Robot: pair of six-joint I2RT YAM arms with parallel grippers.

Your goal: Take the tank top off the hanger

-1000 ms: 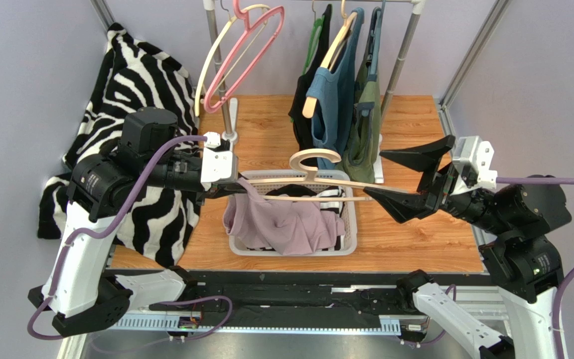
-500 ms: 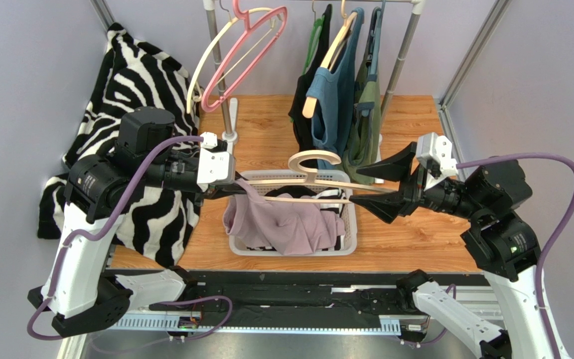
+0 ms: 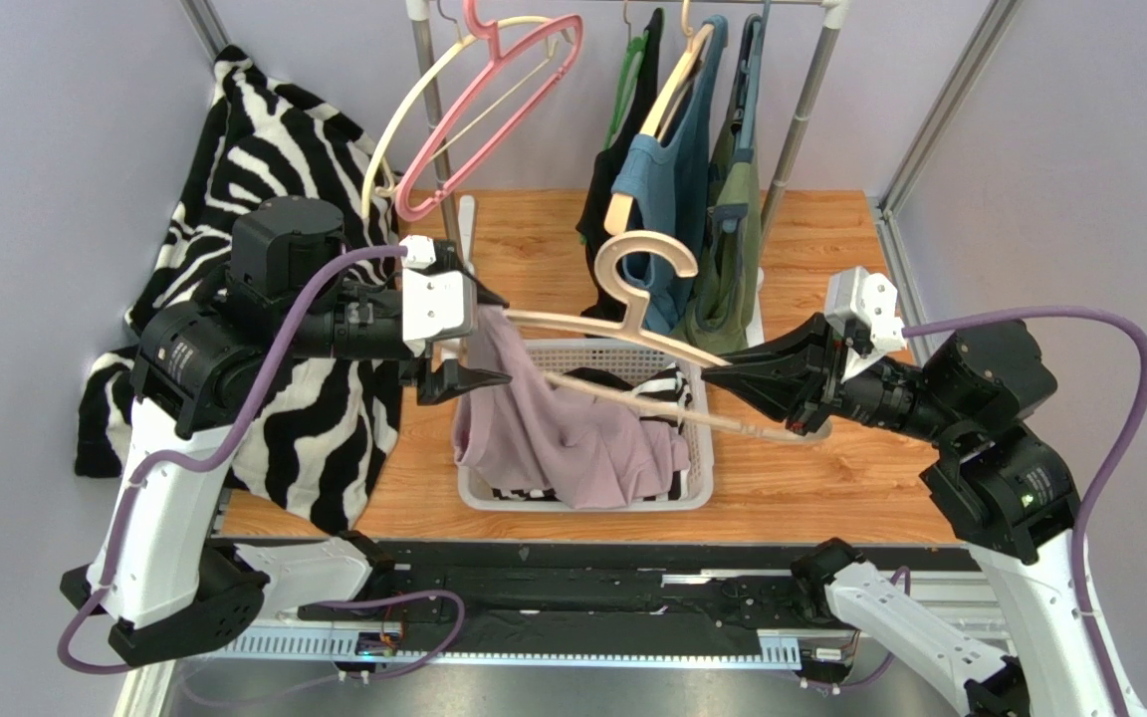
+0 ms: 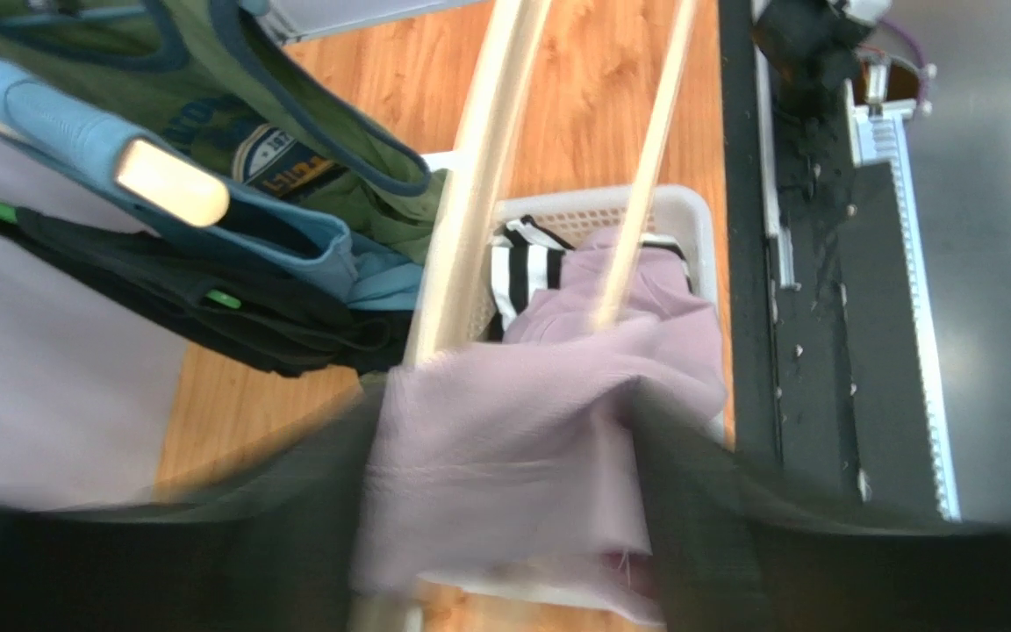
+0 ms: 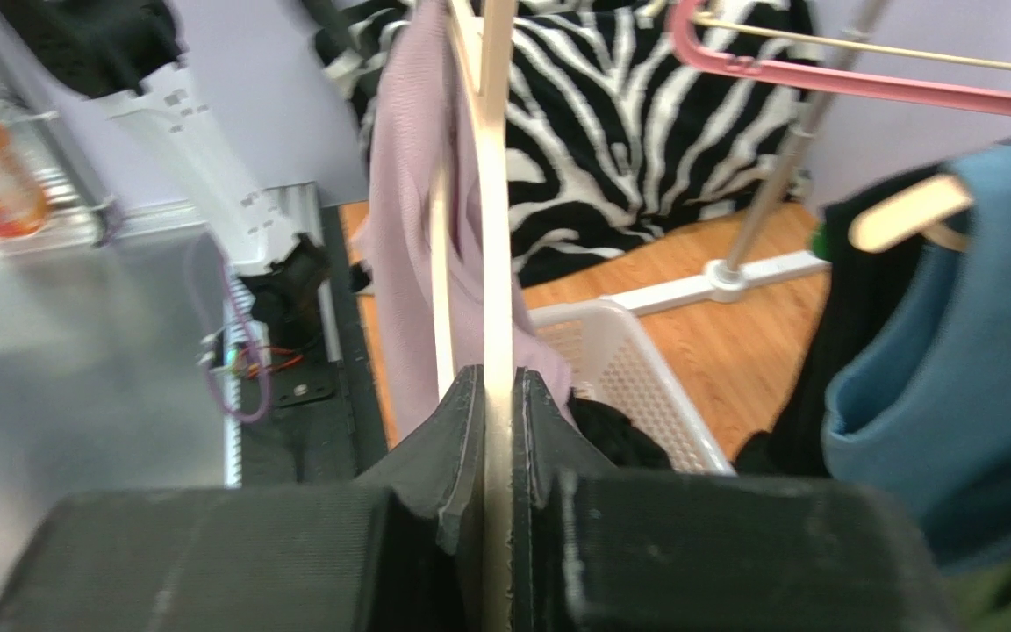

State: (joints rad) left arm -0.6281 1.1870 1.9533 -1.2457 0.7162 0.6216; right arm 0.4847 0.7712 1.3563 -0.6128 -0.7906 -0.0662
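Observation:
A cream wooden hanger (image 3: 640,299) hangs tilted over the white basket (image 3: 704,448), its left end higher. The lilac tank top (image 3: 550,441) drapes from that left end down into the basket. My left gripper (image 3: 472,338) is open, its fingers (image 3: 463,383) standing wide above and below the cloth-covered hanger end. In the left wrist view the tank top (image 4: 537,448) fills the gap of the left gripper (image 4: 504,527), with the hanger (image 4: 471,198) running away from it. My right gripper (image 3: 752,381) is shut on the hanger's right end. In the right wrist view the right gripper (image 5: 498,395) pinches the hanger (image 5: 495,198), with the tank top (image 5: 405,224) beyond.
A clothes rack at the back holds a pink hanger (image 3: 490,90) and blue (image 3: 669,194), green and black garments. A zebra-print blanket (image 3: 281,165) lies at the left. The basket also holds striped and black clothing. A wooden tabletop (image 3: 834,239) surrounds the basket.
My left gripper has opened from its grip at the hanger's left end. My right gripper moved in and shut on the right end. The hanger tilted, left end up.

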